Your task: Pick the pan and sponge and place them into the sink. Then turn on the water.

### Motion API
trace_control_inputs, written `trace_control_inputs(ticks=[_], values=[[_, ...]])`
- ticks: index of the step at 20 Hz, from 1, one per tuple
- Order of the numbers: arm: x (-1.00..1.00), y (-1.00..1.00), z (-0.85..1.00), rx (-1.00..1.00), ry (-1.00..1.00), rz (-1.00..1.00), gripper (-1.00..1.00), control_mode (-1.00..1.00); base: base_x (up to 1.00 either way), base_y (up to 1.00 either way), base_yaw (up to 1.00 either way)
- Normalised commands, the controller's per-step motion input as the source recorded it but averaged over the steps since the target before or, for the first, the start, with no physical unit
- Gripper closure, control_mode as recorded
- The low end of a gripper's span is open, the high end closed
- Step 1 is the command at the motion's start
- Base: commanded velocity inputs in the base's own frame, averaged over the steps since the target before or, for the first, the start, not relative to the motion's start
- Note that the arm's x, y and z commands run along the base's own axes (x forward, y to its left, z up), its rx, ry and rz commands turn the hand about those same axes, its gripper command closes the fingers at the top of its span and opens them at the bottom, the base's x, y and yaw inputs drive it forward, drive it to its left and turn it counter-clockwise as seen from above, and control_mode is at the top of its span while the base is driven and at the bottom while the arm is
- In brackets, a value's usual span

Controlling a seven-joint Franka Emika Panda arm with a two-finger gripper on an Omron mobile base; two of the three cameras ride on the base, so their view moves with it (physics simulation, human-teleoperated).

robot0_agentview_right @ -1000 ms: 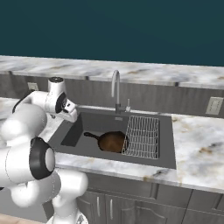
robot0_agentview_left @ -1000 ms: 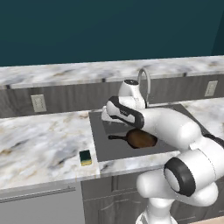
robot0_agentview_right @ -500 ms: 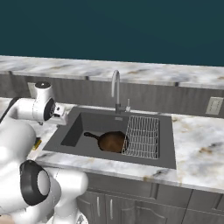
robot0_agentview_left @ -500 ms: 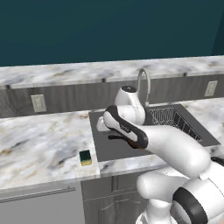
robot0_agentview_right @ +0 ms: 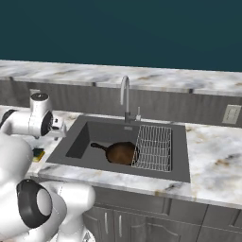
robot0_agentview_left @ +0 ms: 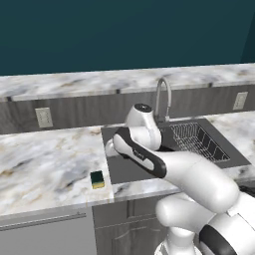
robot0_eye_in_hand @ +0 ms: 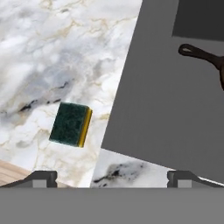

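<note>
The pan [robot0_agentview_right: 122, 152], dark brown with a short black handle, lies on the floor of the sink [robot0_agentview_right: 80, 142], against the wire rack. Its looped handle [robot0_eye_in_hand: 199, 53] shows at the upper right of the hand view. The sponge [robot0_eye_in_hand: 71, 124], green on top and yellow at the side, rests on the marble counter just left of the sink's left edge; it also appears near the counter's front edge as the sponge [robot0_agentview_left: 97, 179]. My gripper [robot0_eye_in_hand: 112, 179] hangs open and empty above the sink's left rim, with the sponge below and to one side of it. No water falls from the faucet [robot0_agentview_right: 124, 97].
A wire rack [robot0_agentview_right: 153, 146] fills the right part of the basin. The faucet stands behind the sink's middle. Wall outlets [robot0_agentview_left: 43, 117] sit on the backsplash. Marble counter [robot0_agentview_left: 45, 164] stretches left of the sink, and the counter's front edge is close to the sponge.
The arm has swung left from above the sink's back left part to the sink's left rim near the sponge. The gripper stayed open; the pan and sponge have not moved.
</note>
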Motion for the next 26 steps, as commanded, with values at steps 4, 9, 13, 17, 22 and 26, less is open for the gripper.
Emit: trace_control_inputs(ticks=[4, 9, 13, 17, 22, 26], values=[[0.00, 0.36, 0.00, 0.00, 0.00, 0.00, -1.00, -1.00, 0.00, 0.00, 0.00], [0.01, 0.39, 0.00, 0.00, 0.00, 0.00, -1.00, -1.00, 0.00, 0.00, 0.00], [0.00, 0.34, -0.07, 0.01, 0.00, 0.00, -1.00, -1.00, 0.00, 0.00, 0.00], [0.00, 0.21, -0.23, 0.00, 0.00, 0.00, -1.00, -1.00, 0.00, 0.00, 0.00], [0.00, 0.03, -0.32, 0.00, 0.00, 0.01, -1.00, -1.00, 0.00, 0.00, 0.00], [0.00, 0.00, -0.34, 0.00, 0.00, 0.00, -1.00, -1.00, 0.00, 0.00, 0.00]])
